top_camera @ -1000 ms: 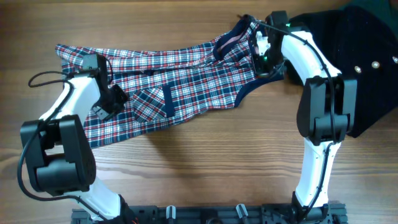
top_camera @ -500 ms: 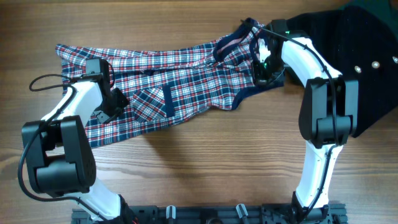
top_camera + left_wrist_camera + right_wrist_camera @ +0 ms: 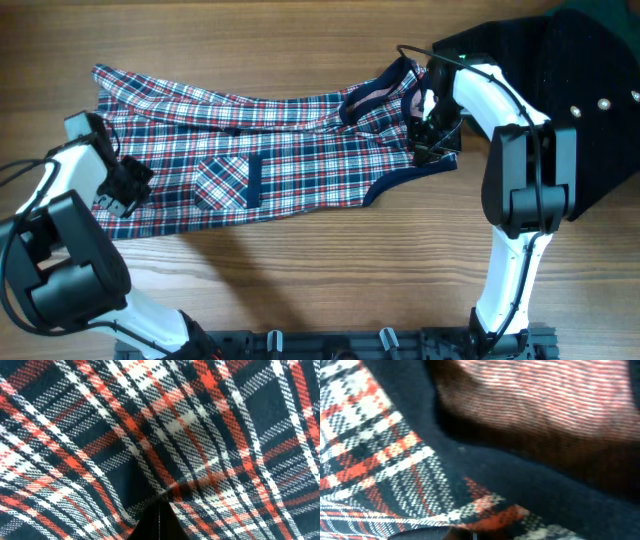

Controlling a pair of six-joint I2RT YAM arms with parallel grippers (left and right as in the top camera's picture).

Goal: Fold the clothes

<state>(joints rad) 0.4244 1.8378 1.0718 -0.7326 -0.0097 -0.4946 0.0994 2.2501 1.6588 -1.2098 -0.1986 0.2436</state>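
From where I sit, the folding proper has not begun. The plaid garment [image 3: 270, 150] lies stretched lengthwise across the middle of the bench [image 3: 320, 290], one layer for most of its length, with a patch pocket [image 3: 225, 182] facing up. I see no clean fold anywhere, only a long ridge near its far edge and some rumpling. At the left end, my left arm [image 3: 60, 185] reaches over the hem corner. The wrist view there is filled with plaid drawn into a crease at the fingertips, so I read the left jaws as pressed together and pinching that cloth. At the right end, my right arm [image 3: 492, 95] comes down on the neck area, where the navy trim [image 3: 420, 172] curls and the inner side of the fabric shows. The right jaws are likewise closed on trim and plaid. The two grips sit at opposite ends, so I judge this as the spreading stage: nearly flat, but the neck end is bunched and needs smoothing. Every fold is left to do. The black garment [image 3: 585, 110] lies just beside the right end, so I would keep the plaid clear of it.
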